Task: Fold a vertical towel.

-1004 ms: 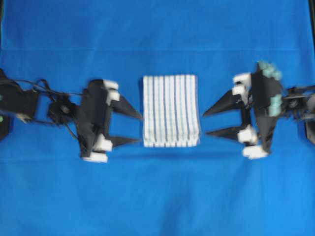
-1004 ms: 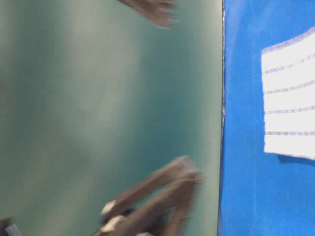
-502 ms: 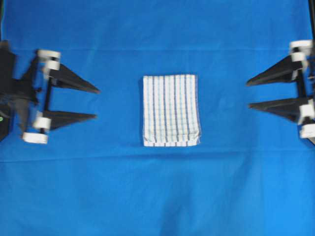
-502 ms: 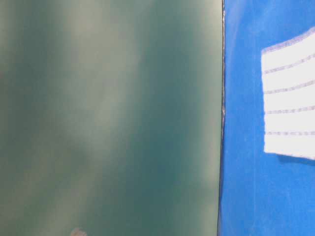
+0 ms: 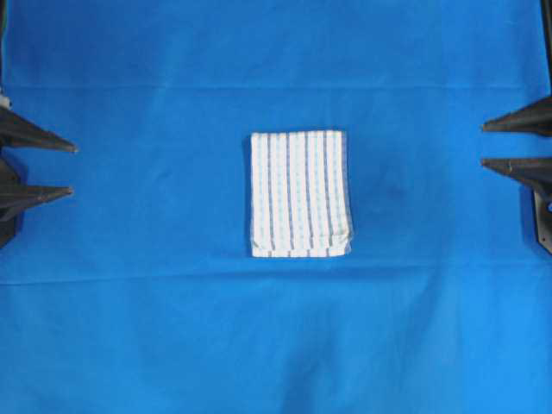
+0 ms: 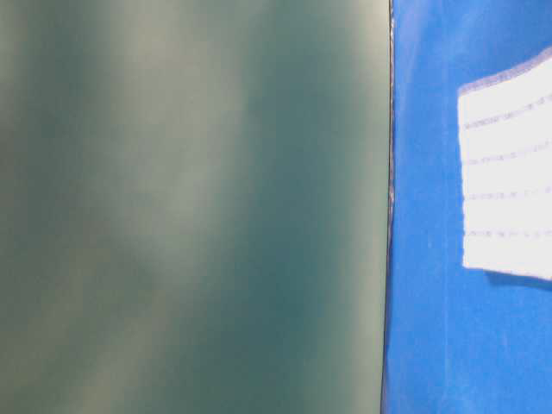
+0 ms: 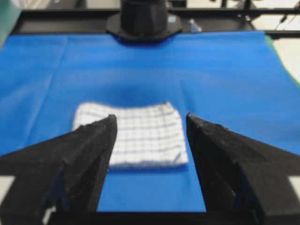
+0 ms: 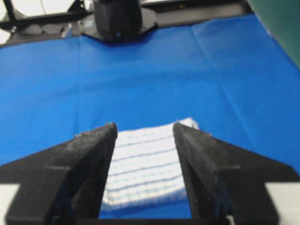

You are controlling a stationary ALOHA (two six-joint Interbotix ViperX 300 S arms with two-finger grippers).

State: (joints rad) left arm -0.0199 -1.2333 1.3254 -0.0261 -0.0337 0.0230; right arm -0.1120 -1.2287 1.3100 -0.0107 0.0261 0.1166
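The towel [image 5: 299, 193], white with thin blue and grey stripes, lies folded into a compact rectangle at the middle of the blue cloth. It also shows in the table-level view [image 6: 507, 172], in the left wrist view [image 7: 140, 136] and in the right wrist view [image 8: 143, 164]. My left gripper [image 5: 73, 169] is open and empty at the far left edge, well clear of the towel. My right gripper [image 5: 483, 144] is open and empty at the far right edge. In both wrist views the jaws stand apart with the towel seen between them, far ahead.
A plain blue cloth [image 5: 172, 328] covers the whole table, with a faint crease line running across it below the towel. The opposite arm's black base stands at the far end in the left wrist view [image 7: 143, 21] and in the right wrist view [image 8: 117, 18].
Both grippers have drawn back outward from beside the towel to the left and right edges, staying open. The towel has not moved.
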